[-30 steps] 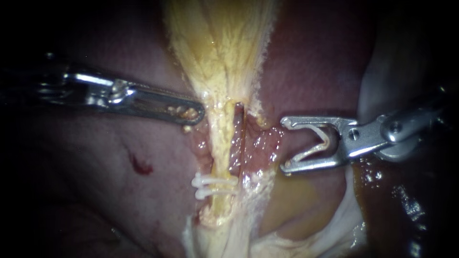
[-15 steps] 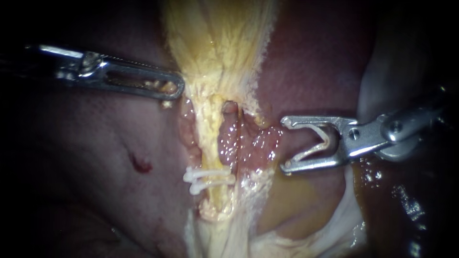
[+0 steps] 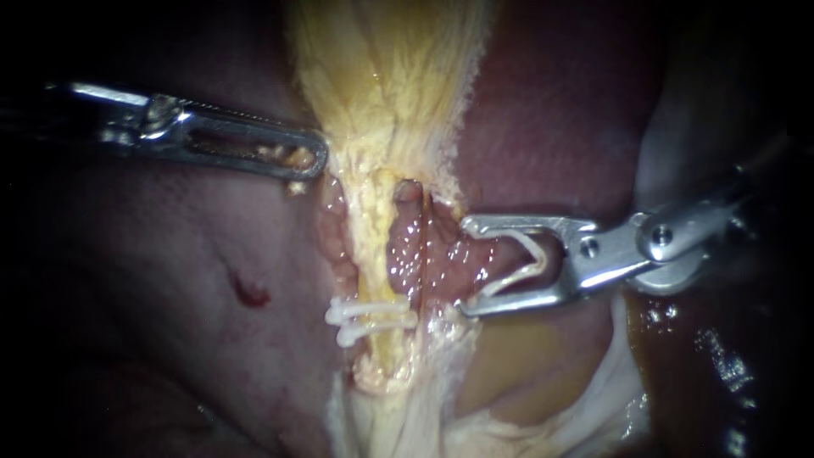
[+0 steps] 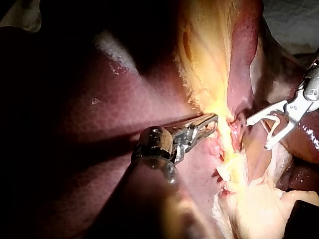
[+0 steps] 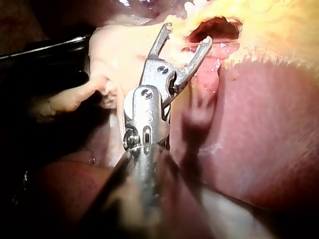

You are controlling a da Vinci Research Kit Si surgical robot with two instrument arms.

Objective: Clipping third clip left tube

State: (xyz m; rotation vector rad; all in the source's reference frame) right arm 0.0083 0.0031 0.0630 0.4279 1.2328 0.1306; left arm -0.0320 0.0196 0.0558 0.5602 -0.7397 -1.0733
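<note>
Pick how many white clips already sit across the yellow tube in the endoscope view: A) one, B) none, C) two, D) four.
C: two white clips lie side by side across the yellow tube, while the right instrument carries a third clip that is not yet on it.
</note>
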